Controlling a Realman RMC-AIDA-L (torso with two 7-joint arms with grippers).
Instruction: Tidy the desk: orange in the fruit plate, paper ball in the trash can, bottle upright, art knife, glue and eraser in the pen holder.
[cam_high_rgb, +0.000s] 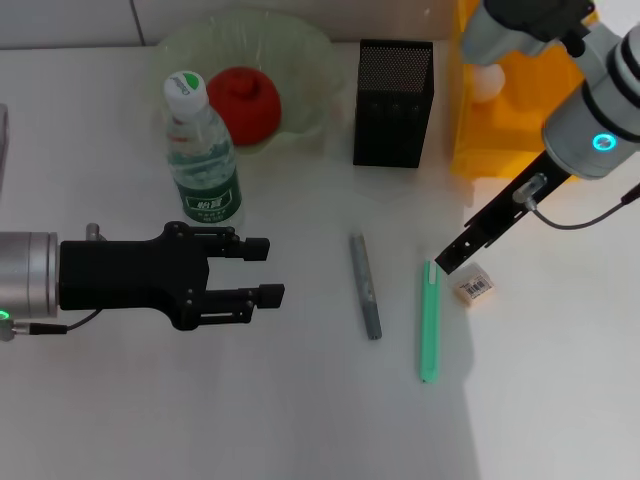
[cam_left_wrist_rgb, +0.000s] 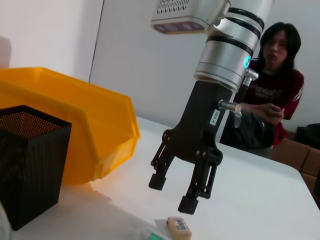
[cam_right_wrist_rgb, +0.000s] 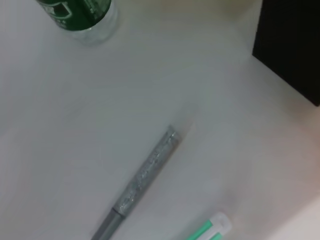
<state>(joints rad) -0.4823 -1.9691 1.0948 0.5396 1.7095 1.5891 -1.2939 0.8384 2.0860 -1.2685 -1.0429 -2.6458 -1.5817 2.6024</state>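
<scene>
Nearest, the left claw (cam_high_rgb: 255, 272) waited open, low over the surface (cam_high_rgb: 300, 420). Above the eraser (cam_high_rgb: 473, 288), the right claw (cam_left_wrist_rgb: 172, 192) hung open, maybe to grab it for the pen holder (cam_high_rgb: 393, 104). Glue (cam_high_rgb: 429, 322) lay beside.

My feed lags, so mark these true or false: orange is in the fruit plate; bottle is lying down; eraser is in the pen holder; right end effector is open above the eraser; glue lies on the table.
1. Orange in the fruit plate: true.
2. Bottle lying down: false, it stands upright.
3. Eraser in the pen holder: false, it lies on the table.
4. Right end effector open above the eraser: true.
5. Glue on the table: true.
</scene>
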